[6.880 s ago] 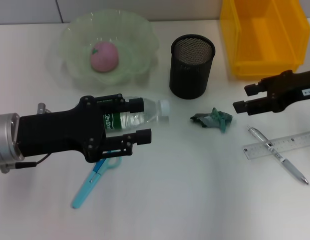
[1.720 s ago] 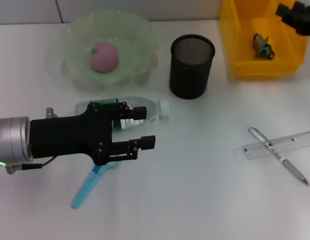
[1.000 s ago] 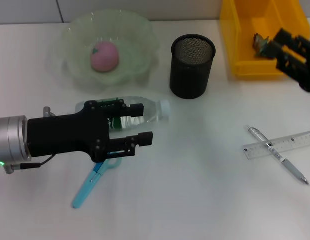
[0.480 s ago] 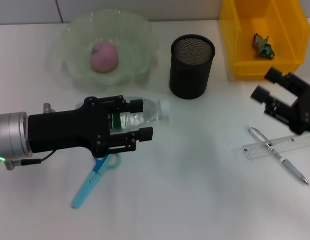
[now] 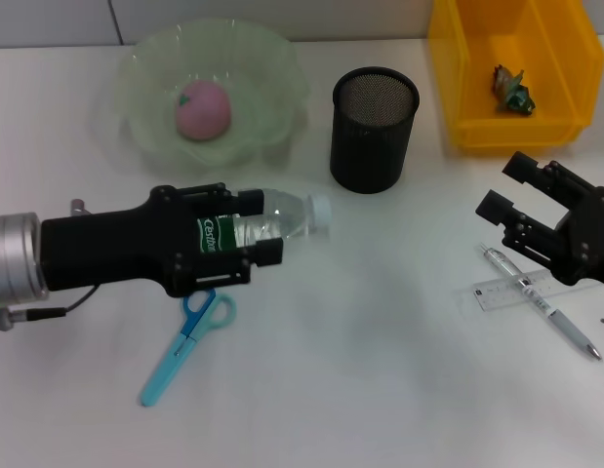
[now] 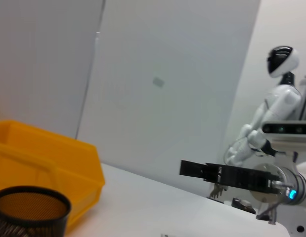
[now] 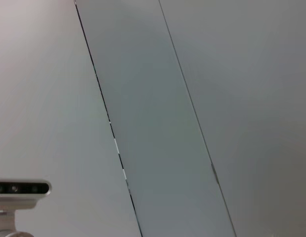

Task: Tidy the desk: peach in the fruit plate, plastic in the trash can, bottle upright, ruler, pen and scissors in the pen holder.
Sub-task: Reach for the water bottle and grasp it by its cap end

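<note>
1. Blue scissors (image 5: 184, 346) lying flat on the desk (image 5: 360, 390), just below the left gripper's (image 5: 261, 228) fingers.
2. Lying below the open left gripper, the bottle; white cap sticking out past the fingertips toward the holder.
3. Hovering with jaws spread, the right gripper (image 5: 502, 190), right above the pen (image 5: 542, 304) crossed over the clear ruler (image 5: 506, 291).
4. Standing beyond the bottle cap, between both grippers: black mesh holder (image 5: 374, 129).
5. Sitting beyond the left fingers: pink peach (image 5: 203, 109) inside the green plate (image 5: 272, 73).
6. Resting beyond the right fingers: crumpled plastic (image 5: 512, 88) in the yellow bin (image 5: 458, 68).
</note>
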Controlling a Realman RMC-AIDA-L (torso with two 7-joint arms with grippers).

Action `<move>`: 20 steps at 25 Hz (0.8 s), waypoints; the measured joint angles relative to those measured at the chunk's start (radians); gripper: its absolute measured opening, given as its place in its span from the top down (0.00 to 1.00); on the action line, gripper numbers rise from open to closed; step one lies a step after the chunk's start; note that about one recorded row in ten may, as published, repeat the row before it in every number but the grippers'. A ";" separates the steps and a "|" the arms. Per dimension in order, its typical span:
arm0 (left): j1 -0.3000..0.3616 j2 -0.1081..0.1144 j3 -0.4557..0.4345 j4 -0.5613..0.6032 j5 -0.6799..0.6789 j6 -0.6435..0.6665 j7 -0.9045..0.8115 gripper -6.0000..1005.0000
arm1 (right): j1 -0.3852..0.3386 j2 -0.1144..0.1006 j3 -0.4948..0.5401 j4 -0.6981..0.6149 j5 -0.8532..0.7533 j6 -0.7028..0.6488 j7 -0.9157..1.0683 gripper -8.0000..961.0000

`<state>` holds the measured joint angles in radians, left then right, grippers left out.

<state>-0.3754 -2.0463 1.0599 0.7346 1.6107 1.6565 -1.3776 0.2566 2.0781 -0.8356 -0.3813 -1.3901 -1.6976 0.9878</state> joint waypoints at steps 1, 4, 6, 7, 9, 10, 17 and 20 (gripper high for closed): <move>0.001 0.005 -0.014 0.001 0.000 -0.001 -0.016 0.34 | 0.002 0.000 0.000 0.006 0.001 0.006 -0.009 0.25; -0.001 0.009 -0.022 0.003 0.000 -0.001 -0.032 0.34 | 0.003 0.000 0.001 0.007 0.001 0.013 -0.010 0.25; -0.005 0.014 -0.024 0.004 0.000 -0.002 -0.052 0.34 | 0.004 0.001 0.001 0.008 -0.001 0.022 -0.010 0.25; -0.005 0.014 -0.024 0.004 0.000 -0.002 -0.052 0.34 | 0.004 0.001 0.001 0.008 -0.001 0.022 -0.010 0.25; -0.006 0.017 -0.024 0.005 0.000 -0.002 -0.061 0.34 | 0.005 0.001 0.001 0.012 -0.001 0.024 -0.012 0.25; -0.006 0.018 -0.024 0.006 0.000 -0.003 -0.063 0.34 | 0.005 0.001 0.001 0.015 -0.001 0.024 -0.015 0.25; -0.008 0.019 -0.020 0.012 0.000 -0.006 -0.067 0.34 | 0.004 0.002 0.001 0.019 -0.001 0.024 -0.021 0.25; -0.009 0.017 -0.023 0.052 0.025 -0.017 -0.093 0.34 | 0.003 0.002 0.001 0.020 0.000 0.025 -0.021 0.25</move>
<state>-0.3840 -2.0290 1.0372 0.7866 1.6358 1.6397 -1.4702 0.2600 2.0801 -0.8345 -0.3608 -1.3901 -1.6731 0.9668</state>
